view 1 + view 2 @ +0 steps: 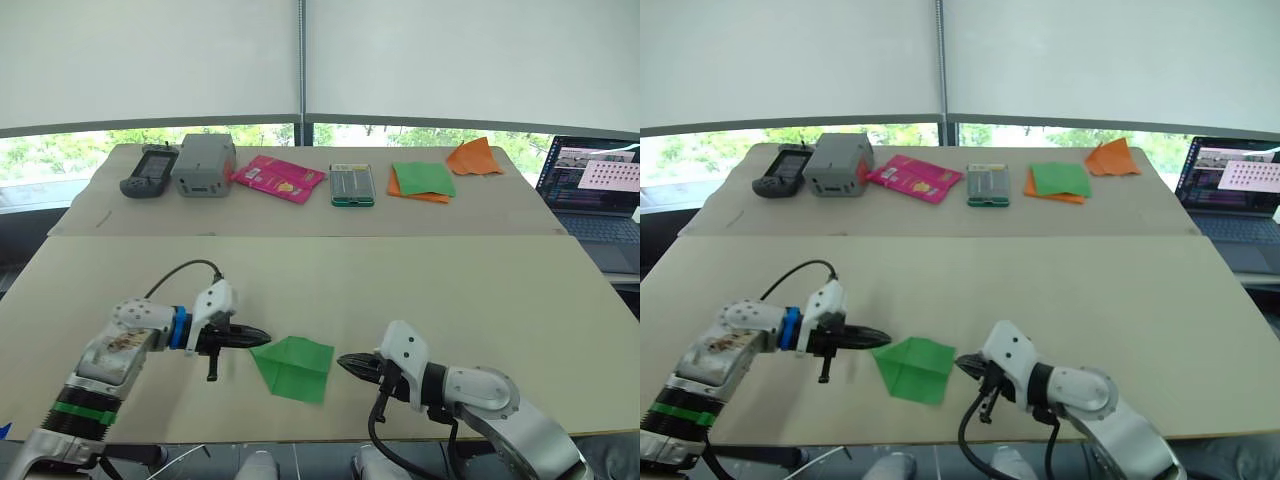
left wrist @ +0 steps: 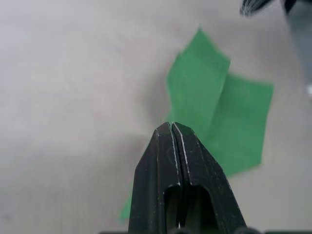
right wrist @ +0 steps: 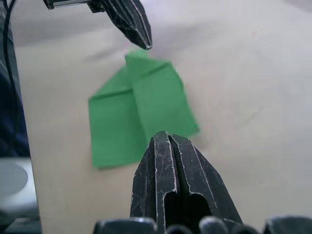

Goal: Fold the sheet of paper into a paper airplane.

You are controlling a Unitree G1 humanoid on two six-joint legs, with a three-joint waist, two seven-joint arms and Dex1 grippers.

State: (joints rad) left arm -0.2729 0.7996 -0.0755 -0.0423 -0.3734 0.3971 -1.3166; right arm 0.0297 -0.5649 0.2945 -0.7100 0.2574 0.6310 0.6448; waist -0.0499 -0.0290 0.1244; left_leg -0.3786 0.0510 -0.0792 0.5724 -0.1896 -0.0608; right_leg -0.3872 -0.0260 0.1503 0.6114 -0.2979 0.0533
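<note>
**Green paper sitting right between your two grippers**

So your sheet of paper (image 1: 293,367) is lying flat on the near table (image 1: 480,290), low in the head view and a bit left of centre. It's already partly folded, with a pointed end aimed toward your left arm and a crease running through the middle; one flap overlaps the other.

Your left gripper (image 1: 262,341) comes in from the left of the frame with its two black fingers pressed together, nothing between them. The tip sits right at the paper's upper left corner; from the wrist view it looks like it's over the paper's edge, but you can't tell if it's actually touching.

Your right gripper (image 1: 345,361) is on the other side, lower centre-right, fingers also closed together and empty, tip just beside the paper's right edge.

Further back, on the far table (image 1: 300,215) across the upper part of the frame, left to right: a dark handheld device (image 1: 149,171), a grey box (image 1: 204,165), a pink packet (image 1: 278,178), a small green-edged case (image 1: 352,185), a green sheet on orange paper (image 1: 421,181), and a crumpled orange paper (image 1: 474,157). A laptop (image 1: 595,190) sits at the right edge.
</note>
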